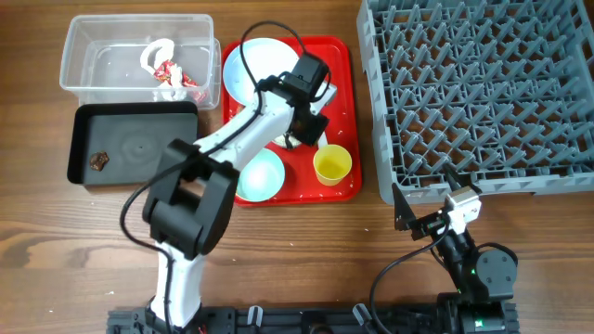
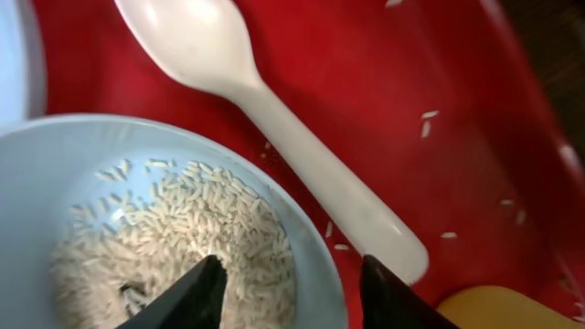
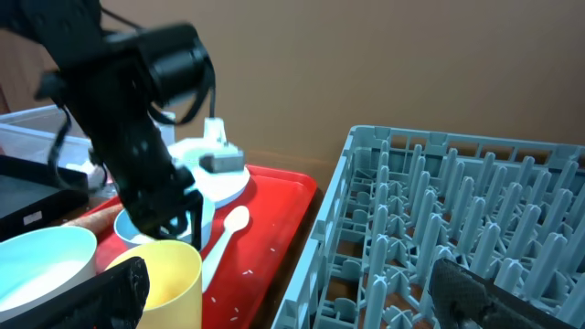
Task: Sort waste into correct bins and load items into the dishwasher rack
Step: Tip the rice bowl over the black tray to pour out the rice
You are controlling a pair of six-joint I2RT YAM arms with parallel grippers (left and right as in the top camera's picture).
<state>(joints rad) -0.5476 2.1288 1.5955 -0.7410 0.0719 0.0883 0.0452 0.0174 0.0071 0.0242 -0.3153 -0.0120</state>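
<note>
My left gripper [image 2: 288,292] is open and straddles the rim of a pale-blue bowl [image 2: 315,265] holding white rice grains [image 2: 174,228]: one finger is over the rice, the other over the red tray [image 2: 384,82]. A white spoon [image 2: 274,119] lies beside the bowl. In the overhead view the left gripper [image 1: 302,128] hides this bowl. Also on the tray are the plate [image 1: 249,67], a second, empty bowl [image 1: 260,174] and the yellow cup [image 1: 332,164]. My right gripper [image 1: 434,211] is open and empty in front of the grey rack [image 1: 483,93].
The clear tub [image 1: 102,56] holds the red-and-white wrapper [image 1: 169,74]. The black tub [image 1: 139,139] holds a brown lump [image 1: 99,161]. Loose grains lie on the tray. The right wrist view shows the cup [image 3: 164,274] and the rack wall [image 3: 329,228] close by.
</note>
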